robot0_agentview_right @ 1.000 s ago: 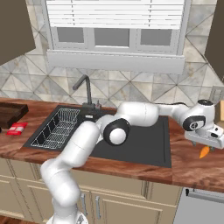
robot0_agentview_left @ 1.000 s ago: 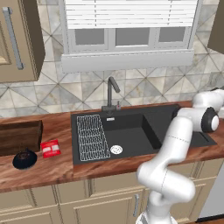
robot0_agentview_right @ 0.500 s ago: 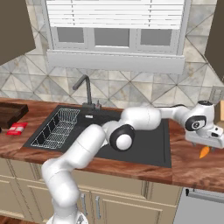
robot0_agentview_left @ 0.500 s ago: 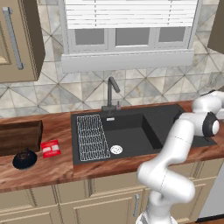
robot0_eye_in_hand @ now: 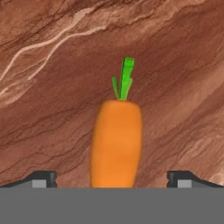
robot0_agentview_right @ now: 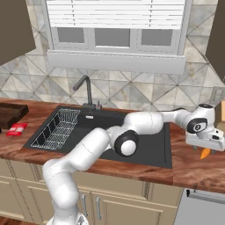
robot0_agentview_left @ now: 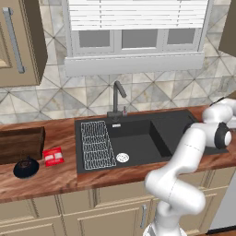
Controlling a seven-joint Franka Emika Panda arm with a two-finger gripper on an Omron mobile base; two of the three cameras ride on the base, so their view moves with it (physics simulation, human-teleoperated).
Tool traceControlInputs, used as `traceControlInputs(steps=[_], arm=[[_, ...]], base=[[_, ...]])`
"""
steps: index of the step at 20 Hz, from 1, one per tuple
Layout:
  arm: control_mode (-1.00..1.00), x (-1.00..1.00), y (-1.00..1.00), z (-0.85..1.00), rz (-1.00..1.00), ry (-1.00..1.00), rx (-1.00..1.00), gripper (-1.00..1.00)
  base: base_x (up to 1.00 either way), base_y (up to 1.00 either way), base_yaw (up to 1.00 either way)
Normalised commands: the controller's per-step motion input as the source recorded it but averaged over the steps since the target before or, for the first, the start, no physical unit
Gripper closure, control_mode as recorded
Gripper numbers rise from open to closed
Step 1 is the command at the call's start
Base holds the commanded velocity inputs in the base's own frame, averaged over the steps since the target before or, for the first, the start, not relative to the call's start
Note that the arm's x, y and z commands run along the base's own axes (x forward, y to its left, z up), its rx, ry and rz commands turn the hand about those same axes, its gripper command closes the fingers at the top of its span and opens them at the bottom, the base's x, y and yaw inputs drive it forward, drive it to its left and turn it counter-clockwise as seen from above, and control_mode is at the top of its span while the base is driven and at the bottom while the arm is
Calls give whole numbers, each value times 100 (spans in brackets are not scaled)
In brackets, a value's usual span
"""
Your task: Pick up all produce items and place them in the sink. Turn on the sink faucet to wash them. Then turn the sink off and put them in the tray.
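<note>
- We judge the task barely begun: the carrot lies on the wooden bench, not yet lifted, so the sink, the washing and the tray are all left to do.
- In the hand view the carrot runs from 6 o'clock up toward 12, green top at the 12 o'clock end, centred between the two dark tips of the gripper.
- The gripper stands wide, one tip at each side of the carrot and apart from it; it holds nothing.
- In the right base view the carrot shows as an orange tip just under the gripper, at about 3 o'clock of the sink, on the bench beyond the basin's right rim.
- The sink holds a white wire rack in its left part and a round silvery drain; we see no produce in it.
- The sink faucet stands at the sink's 12 o'clock edge; we see no water running.
- The tray sits at 9 o'clock of the sink, well apart from the carrot, and what shows of its inside looks bare.
- A flat red packet and a small black round dish lie near the tray; neither is produce.
- Next, we judge, the gripper must settle lower and close across the carrot's body.
</note>
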Motion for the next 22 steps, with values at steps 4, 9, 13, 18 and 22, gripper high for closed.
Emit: traceControlInputs(steps=[4,9,13,18,22], arm=[[-100,0,0,-33,3,3,0,-100],[-100,0,0,-33,2,3,0,100],[-100,-4,0,-4,1,0,2,100],[-100,-25,8,2,0,0,0,100],[-100,-31,17,13,0,0,1,100]], base=[[0,0,0],[0,0,0],[0,0,0],[0,0,0],[0,0,0]])
